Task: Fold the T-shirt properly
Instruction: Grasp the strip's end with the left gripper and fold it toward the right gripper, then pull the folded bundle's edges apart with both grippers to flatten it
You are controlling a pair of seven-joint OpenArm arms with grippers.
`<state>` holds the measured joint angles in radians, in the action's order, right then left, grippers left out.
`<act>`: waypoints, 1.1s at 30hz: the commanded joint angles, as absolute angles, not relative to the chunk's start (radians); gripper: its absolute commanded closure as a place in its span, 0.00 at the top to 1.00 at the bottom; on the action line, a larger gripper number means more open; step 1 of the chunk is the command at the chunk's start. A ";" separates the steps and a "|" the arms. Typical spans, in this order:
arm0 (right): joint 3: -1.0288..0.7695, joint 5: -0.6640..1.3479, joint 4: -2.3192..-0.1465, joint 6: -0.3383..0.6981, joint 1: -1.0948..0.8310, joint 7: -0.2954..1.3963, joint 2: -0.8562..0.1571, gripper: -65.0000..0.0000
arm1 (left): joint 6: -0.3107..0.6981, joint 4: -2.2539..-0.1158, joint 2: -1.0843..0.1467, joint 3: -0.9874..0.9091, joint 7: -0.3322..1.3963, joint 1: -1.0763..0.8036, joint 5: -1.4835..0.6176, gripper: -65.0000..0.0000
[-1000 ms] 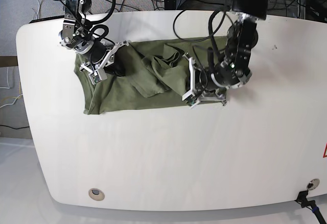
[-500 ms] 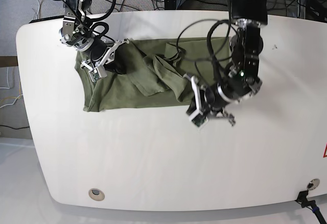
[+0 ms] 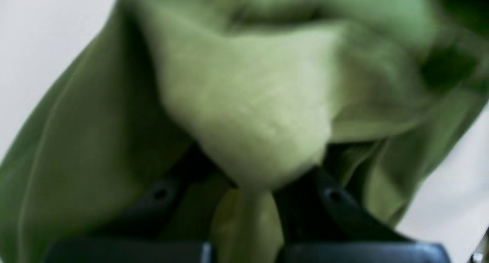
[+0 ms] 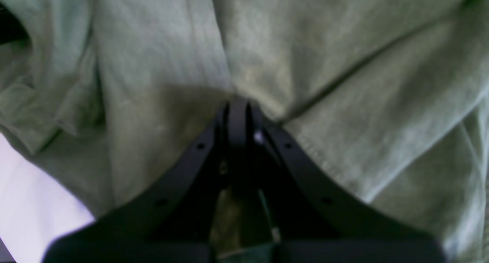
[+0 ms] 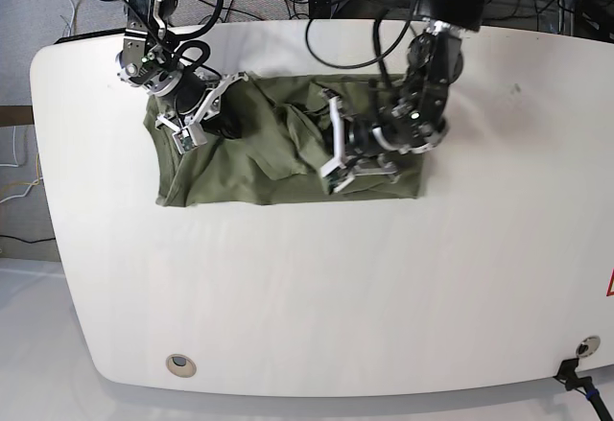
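Base view gives me the T-shirt lying bunched on the white desk toward its far edge, nearer the far left corner than the right, with a raised ridge of folds running through its middle. My right tool sits on the shirt's left part, close to the desk's far left corner, and my left tool is over the shirt's right part. On the right wrist view I see the right tool with its two black fingers drawn together to a point, pinching a crease of cloth between the tips; a stitched hem runs just to the right of them. On the left wrist view the picture is blurred, but the left tool has a pale lump of green fabric wedged between its dark fingers, so it is clamped on the shirt too.
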<state>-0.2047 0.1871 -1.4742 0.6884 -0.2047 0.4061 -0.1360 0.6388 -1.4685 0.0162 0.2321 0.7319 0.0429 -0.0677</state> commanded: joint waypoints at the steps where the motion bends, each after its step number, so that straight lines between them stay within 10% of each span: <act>1: -0.200 0.111 -1.474 0.687 -0.228 0.521 -0.140 0.00 | 0.644 -1.445 0.062 0.278 0.700 0.099 -0.090 0.00; 16: -0.200 0.111 -1.475 0.687 -0.236 0.521 -0.140 0.00 | 0.639 -1.661 0.077 0.305 0.702 0.117 -0.084 0.00; 33: -0.200 0.111 -1.478 0.687 -0.232 0.521 -0.137 0.00 | 0.647 -1.406 -0.084 0.065 0.697 0.085 -0.064 0.00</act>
<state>-0.2031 0.1879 -1.4853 0.6918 -0.2150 0.4129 -0.1333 0.6445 -1.4059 -0.0788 0.0658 0.6842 0.0669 -0.0753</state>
